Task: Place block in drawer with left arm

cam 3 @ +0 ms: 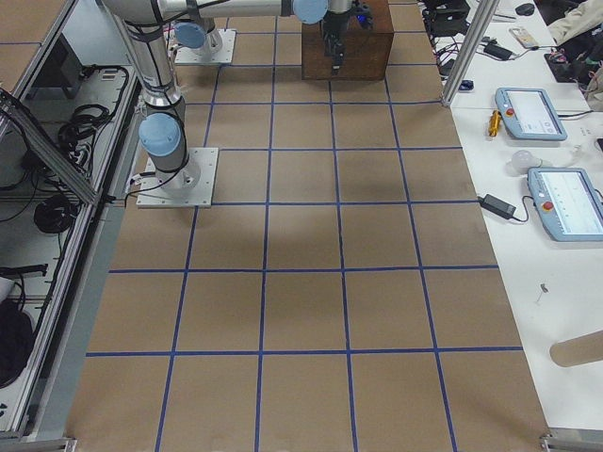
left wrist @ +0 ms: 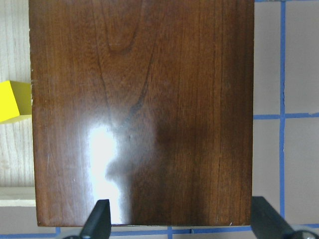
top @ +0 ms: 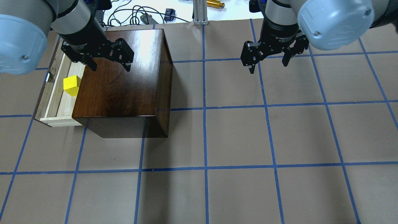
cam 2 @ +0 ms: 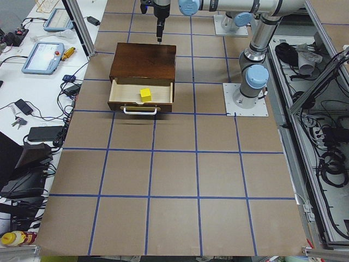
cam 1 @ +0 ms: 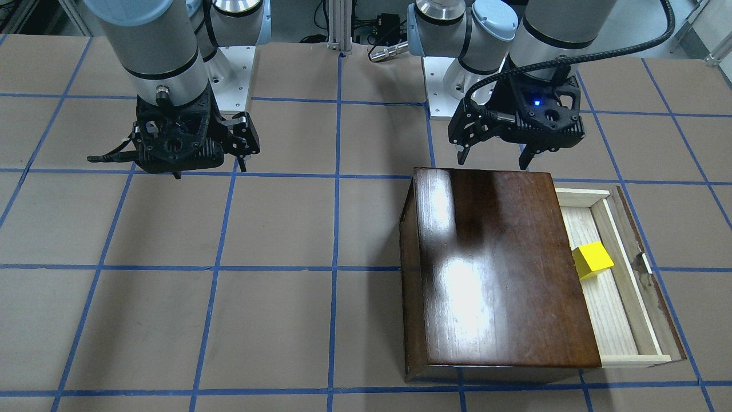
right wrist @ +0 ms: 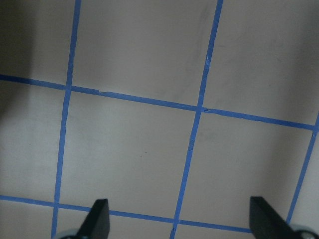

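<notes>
The yellow block [cam 1: 593,260] rests on the pale floor of the open drawer [cam 1: 615,309], which is pulled out of the dark-brown cabinet [cam 1: 497,269]. The block also shows in the overhead view [top: 71,85] and at the left edge of the left wrist view [left wrist: 14,102]. My left gripper [top: 110,67] is open and empty. It hovers over the cabinet top near the edge closest to my base, apart from the block. My right gripper [top: 268,66] is open and empty above the bare table.
The cabinet [top: 124,81] stands on the brown table [top: 236,140], which is marked with a blue tape grid. The drawer's dark front panel [cam 1: 652,274] has a metal handle [cam 2: 140,111]. Cables and small tools lie beyond the table's far edge.
</notes>
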### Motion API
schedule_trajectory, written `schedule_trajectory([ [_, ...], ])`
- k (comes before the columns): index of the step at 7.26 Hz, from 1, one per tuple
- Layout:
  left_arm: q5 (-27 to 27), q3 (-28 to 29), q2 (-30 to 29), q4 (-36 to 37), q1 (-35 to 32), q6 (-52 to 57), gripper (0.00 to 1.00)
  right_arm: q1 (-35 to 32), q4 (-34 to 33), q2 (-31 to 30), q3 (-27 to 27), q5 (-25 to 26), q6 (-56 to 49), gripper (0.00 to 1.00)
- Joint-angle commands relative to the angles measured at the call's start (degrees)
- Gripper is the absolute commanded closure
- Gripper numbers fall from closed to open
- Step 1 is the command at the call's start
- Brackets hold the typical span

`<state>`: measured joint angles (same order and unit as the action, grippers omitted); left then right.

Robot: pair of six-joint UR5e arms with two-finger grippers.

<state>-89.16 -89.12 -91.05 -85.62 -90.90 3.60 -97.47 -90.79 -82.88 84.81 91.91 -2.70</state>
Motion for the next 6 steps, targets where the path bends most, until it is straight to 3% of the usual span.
schedule_trajectory([
  [1,0.3,0.17,-0.18,-0.69,0.11,0.26,0.0,0.0,0.0,0.0,0.0,0.02,0.06,0.0],
  [6,0.3,0.09,0.0,-0.78,0.11,1.31,0.0,0.0,0.0,0.0,0.0,0.02,0.06,0.0],
])
